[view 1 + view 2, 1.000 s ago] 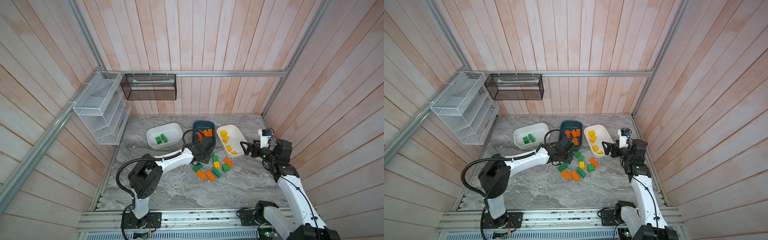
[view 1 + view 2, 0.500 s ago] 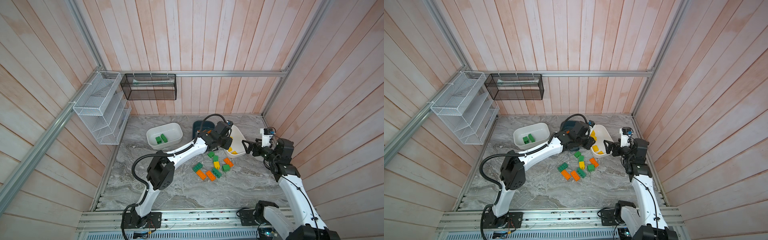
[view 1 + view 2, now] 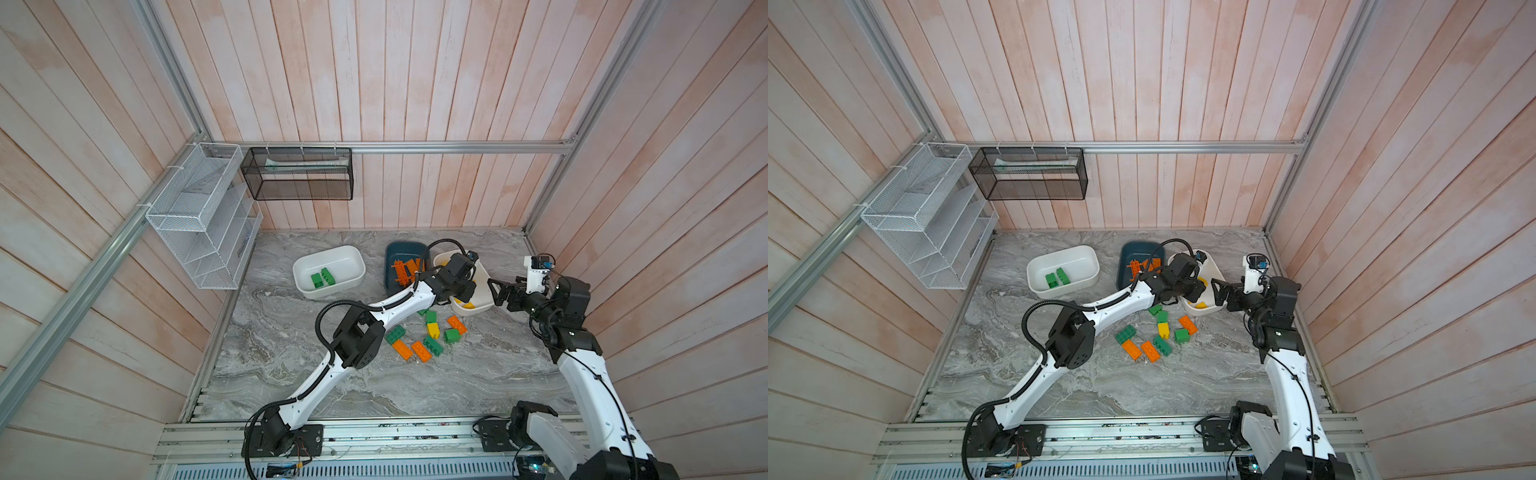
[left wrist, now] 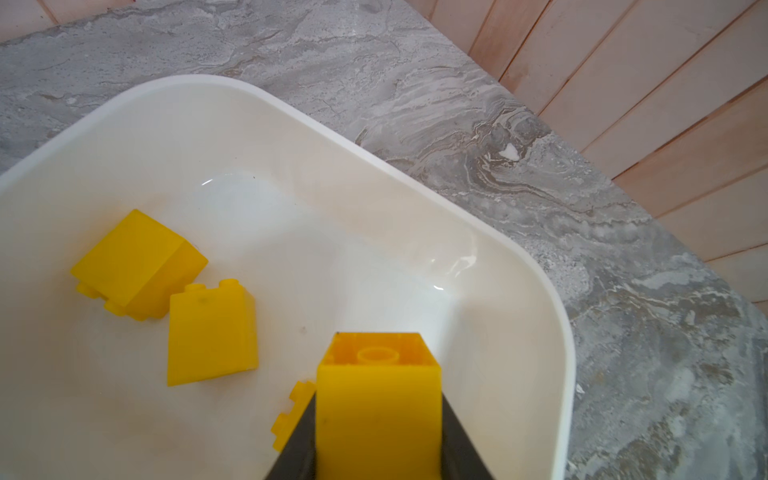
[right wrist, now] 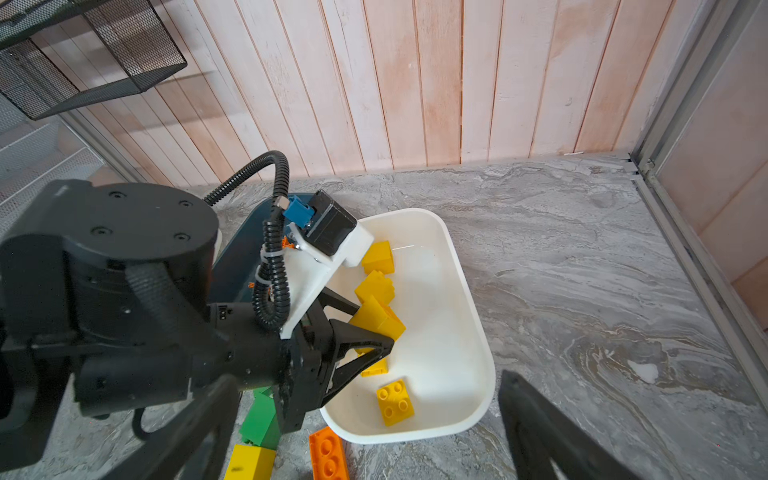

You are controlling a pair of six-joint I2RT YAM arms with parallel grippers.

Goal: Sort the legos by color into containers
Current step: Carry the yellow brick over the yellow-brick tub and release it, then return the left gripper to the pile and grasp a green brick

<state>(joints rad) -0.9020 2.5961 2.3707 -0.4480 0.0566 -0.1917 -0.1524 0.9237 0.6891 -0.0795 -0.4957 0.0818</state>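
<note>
Yellow plastic fills the left wrist view: a yellow brick (image 4: 378, 395) sits between the dark fingers (image 4: 457, 432) of the left gripper (image 5: 372, 328). The fingers press on both its sides and hold it, hollow underside showing, above the right white tub (image 4: 374, 162). Several more yellow pieces (image 4: 212, 332) lie on that tub's floor, one of them studs up near its near end (image 5: 395, 401). Just beside it stands the teal tub (image 3: 392, 257) with a pile of orange bricks (image 3: 405, 270). Well apart to the left, the other white tub (image 3: 324, 249) holds two green bricks (image 3: 322, 277). The right gripper (image 3: 500, 291) hovers near the yellow tub's end with its jaws spread wide and nothing between them. Mixed loose bricks (image 3: 428, 336) lie scattered on the marble table (image 3: 291, 365) in front of the tubs.
</note>
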